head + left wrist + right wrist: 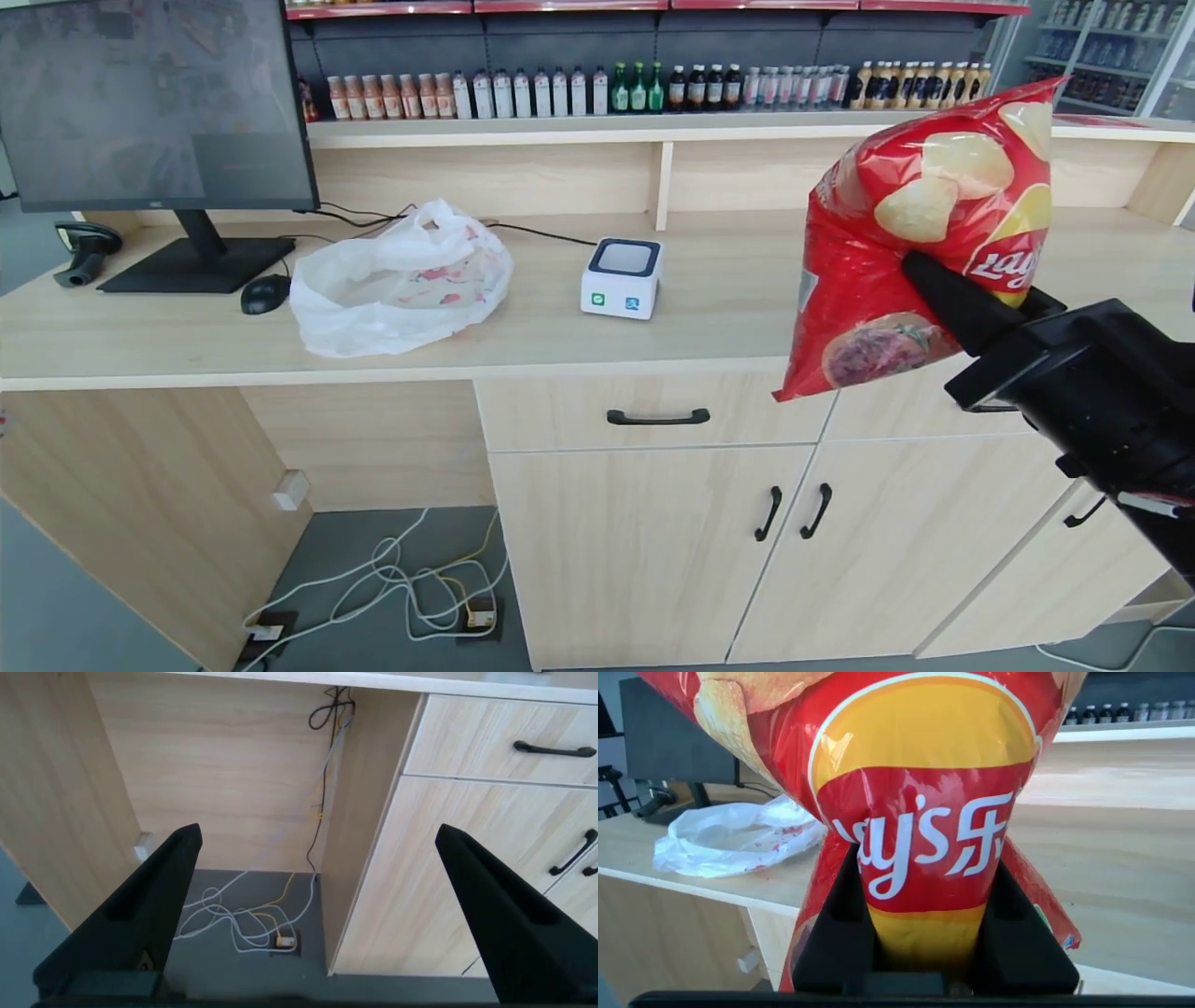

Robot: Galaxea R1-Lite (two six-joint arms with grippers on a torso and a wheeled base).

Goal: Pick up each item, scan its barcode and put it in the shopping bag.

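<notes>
One chip bag (934, 187), pinched by the right gripper's (924, 271) fingers, is held up right of one scanner (622, 277) and one shopping bag (401, 280), both on the table (728, 308) (left gripper (318, 833) fingers spread).

head: down onto counter (709, 317) | left wrist: low, cupboards (467, 840) | right wrist: shares shopping bag (738, 845)

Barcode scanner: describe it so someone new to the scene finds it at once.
On the long wooden counter, look right of the crumpled white shopping bag. The barcode scanner is the small white cube with a dark-framed window on top, the counter's only boxy item.
</notes>
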